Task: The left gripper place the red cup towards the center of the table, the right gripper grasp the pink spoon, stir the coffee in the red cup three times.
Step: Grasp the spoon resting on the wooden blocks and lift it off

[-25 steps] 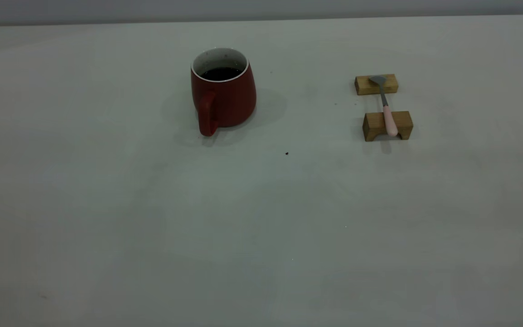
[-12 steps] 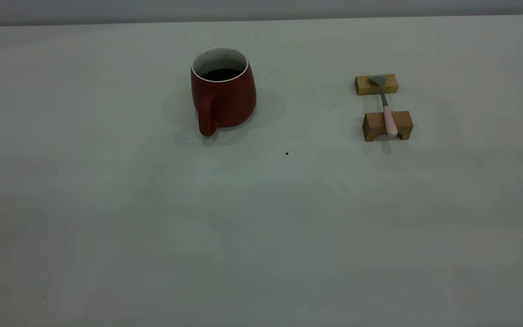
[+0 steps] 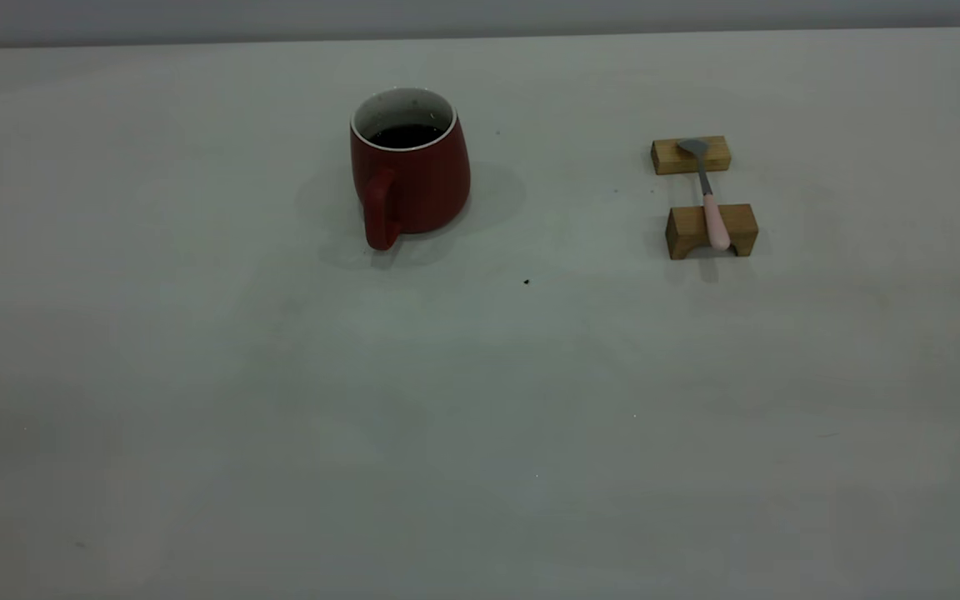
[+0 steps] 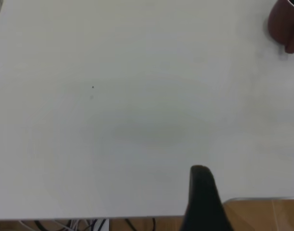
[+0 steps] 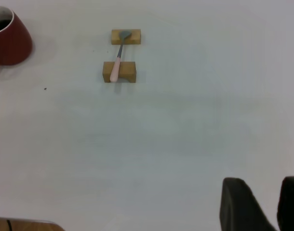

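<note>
The red cup [image 3: 410, 171] stands upright left of the table's middle, toward the back, with its handle turned to the front. Dark coffee [image 3: 405, 135] fills it. The pink spoon [image 3: 709, 202] lies across two tan wooden blocks to the cup's right, bowl on the far block. Neither gripper shows in the exterior view. In the left wrist view a black part of my left gripper [image 4: 201, 197] hangs over the table's edge, far from the red cup [image 4: 286, 24]. My right gripper [image 5: 265, 195] hovers open and empty, well short of the pink spoon [image 5: 116, 67] and the red cup [image 5: 9, 36].
The far wooden block [image 3: 691, 155] and the near notched block [image 3: 712, 230] carry the spoon. The pale table [image 3: 480, 400] stretches wide in front of both. A dark speck [image 3: 527, 282] lies between cup and blocks. Brown floor [image 4: 262, 214] shows past the table's edge.
</note>
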